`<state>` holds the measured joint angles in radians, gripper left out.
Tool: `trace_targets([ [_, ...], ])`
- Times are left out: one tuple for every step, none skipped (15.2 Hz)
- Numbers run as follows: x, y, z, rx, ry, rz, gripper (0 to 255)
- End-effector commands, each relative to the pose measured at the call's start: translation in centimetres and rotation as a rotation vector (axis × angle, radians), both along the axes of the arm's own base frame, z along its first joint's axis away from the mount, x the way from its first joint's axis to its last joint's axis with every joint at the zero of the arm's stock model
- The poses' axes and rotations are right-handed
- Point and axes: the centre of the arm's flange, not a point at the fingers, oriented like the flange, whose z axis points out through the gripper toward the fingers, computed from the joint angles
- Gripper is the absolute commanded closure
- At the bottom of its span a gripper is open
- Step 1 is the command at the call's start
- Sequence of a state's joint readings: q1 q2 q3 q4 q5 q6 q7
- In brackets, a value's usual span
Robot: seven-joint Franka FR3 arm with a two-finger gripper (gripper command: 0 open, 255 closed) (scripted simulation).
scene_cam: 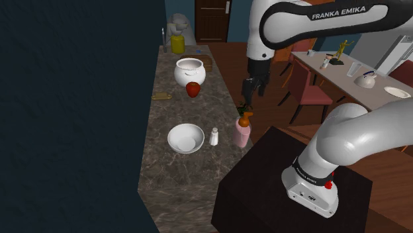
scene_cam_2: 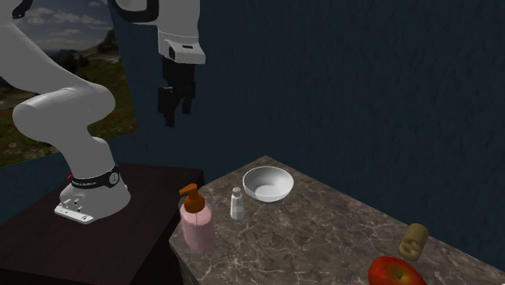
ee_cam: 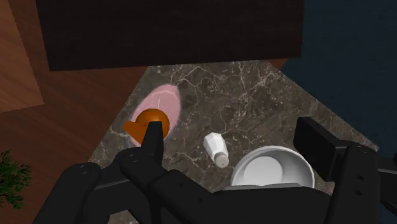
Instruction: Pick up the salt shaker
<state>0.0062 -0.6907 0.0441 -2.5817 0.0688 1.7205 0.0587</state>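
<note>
One white bowl (scene_cam: 185, 138), its inside bare, stands beside the salt shaker (scene_cam: 214, 137).

On the counter (scene_cam: 177, 177), the salt shaker (scene_cam: 214, 137) stands between the bowl (scene_cam: 185, 139) and the soap bottle (scene_cam: 242, 131).

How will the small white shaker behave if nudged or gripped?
The small white cylindrical salt shaker stands upright, tall and narrow, so a sideways nudge would probably tip it. It looks rigid and likely light. Tipped, its round body might roll toward the round white bowl beside it.
</note>
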Motion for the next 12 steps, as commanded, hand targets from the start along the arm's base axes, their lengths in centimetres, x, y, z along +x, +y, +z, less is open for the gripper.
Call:
trace_targets([
  [1.1, 0.5, -2.4, 0.006, -0.018, -0.012, 0],
  [1.6, 0.7, -3.6, 0.008, -0.025, -0.017, 0],
  [2.1, 0.8, -4.7, 0.011, -0.033, -0.023, 0],
  [2.6, 0.9, -5.8, 0.014, -0.040, -0.028, 0],
  [3.1, 1.0, -7.0, 0.017, -0.047, -0.034, 0],
  [3.6, 1.1, -8.1, 0.019, -0.055, -0.039, 0],
  [4.2, 1.3, -9.2, 0.022, -0.062, -0.045, 0],
  [4.7, 1.4, -10.3, 0.025, -0.069, -0.050, 0],
  [5.3, 1.5, -11.5, 0.028, -0.077, -0.056, 0],
  [5.8, 1.6, -12.6, 0.030, -0.084, -0.061, 0],
  [6.4, 1.8, -13.7, 0.033, -0.091, -0.067, 0],
  [7.0, 1.9, -14.8, 0.036, -0.099, -0.072, 0],
])
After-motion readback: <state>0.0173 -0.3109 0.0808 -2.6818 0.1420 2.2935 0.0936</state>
